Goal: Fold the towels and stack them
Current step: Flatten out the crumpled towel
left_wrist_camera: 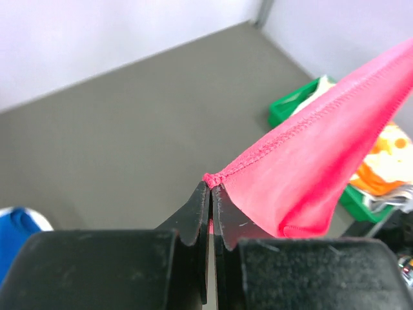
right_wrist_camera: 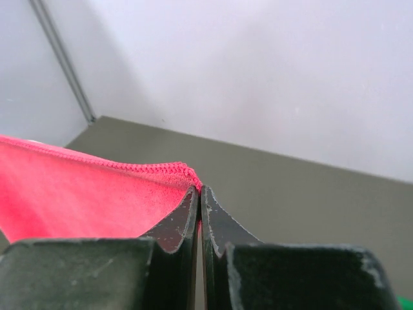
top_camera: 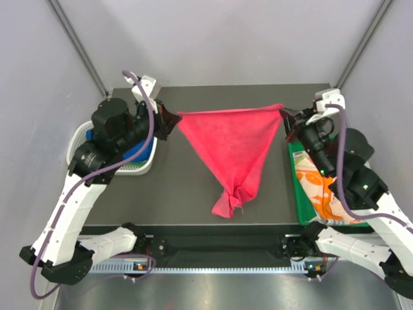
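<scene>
Nearest, at the front edge of the table (top_camera: 174, 187), the bases of the arms (top_camera: 213, 248) are seen. A little farther in, the lower tip of the pink-red towel (top_camera: 232, 145) is found, twisted into a small bunch; whether this tip touches the table cannot be told. At the right side of the table a green tray (top_camera: 298, 200) is placed, and a white towel with orange print (top_camera: 321, 194) is laid in it. At the left side a white mesh basket (top_camera: 143, 169) stands, with a blue towel (top_camera: 137, 154) inside it. Farther back, the pink-red towel is held up between the tray and the basket as a triangle that points toward the near side. Its upper hem is stretched almost straight between the two grippers. The left corner of the hem is pinched by the left gripper (left_wrist_camera: 211, 190), whose fingers are pressed together on the cloth. The right corner is pinched in the same way by the right gripper (right_wrist_camera: 199, 194). Behind them the far edge of the table and the pale walls (top_camera: 226, 39) are seen.
</scene>
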{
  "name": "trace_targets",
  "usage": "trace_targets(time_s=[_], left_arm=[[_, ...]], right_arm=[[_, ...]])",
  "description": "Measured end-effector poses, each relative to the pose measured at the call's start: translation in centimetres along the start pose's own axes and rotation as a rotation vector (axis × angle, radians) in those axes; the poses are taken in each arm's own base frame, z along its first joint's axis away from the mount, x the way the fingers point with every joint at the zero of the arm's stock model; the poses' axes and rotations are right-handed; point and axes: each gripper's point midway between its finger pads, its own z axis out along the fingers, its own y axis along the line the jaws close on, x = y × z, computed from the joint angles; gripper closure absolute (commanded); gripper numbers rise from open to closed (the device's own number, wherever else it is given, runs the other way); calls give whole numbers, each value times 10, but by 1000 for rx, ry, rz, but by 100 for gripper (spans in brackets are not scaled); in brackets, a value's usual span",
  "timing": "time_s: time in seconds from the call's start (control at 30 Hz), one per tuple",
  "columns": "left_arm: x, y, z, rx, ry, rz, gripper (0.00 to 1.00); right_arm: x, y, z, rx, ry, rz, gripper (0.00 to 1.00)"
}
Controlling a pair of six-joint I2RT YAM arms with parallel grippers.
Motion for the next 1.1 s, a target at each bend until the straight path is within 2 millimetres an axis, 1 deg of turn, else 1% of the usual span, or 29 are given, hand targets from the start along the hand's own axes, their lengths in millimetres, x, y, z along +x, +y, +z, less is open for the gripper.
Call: trace_targets(time_s=[0.1,0.2,0.27,0.4,0.53,0.73,0.83,0.93,1.0,1.03,1.07,1.1], left_arm=[[-21,-16,-15,71,-56,27,100],[-45,-34,-35,151,-120,56,100],[-56,-45,-46,197,-155,70,100],[-78,-65,-71,287,-227,100,100],[-96,-79,-88,345,-284,117,100],[-119,-91,-109,383,-353,123,100],[-125,-91,-112,378,-370,116,100],[-129,-85,-108,337,-378,104,100],[-131,-76,-99,290,-377,90,100],[-131,-70,-91,261,-370,81,100],[-131,-65,-82,235,-363,74,100],[-130,-59,-73,212,-356,68,100]], right_arm=[[-30,5,-10,-54,-58,-7,100],[-55,10,-20,-107,-108,-4,100],[-69,14,-27,-147,-138,0,100],[-89,20,-44,-216,-179,6,100],[-109,26,-63,-281,-226,16,100],[-137,32,-85,-358,-289,36,100],[-145,33,-90,-374,-304,39,100],[-146,34,-85,-366,-297,36,100],[-143,34,-73,-342,-277,32,100],[-141,33,-65,-323,-265,26,100],[-137,33,-56,-305,-250,22,100],[-130,33,-43,-279,-226,11,100]])
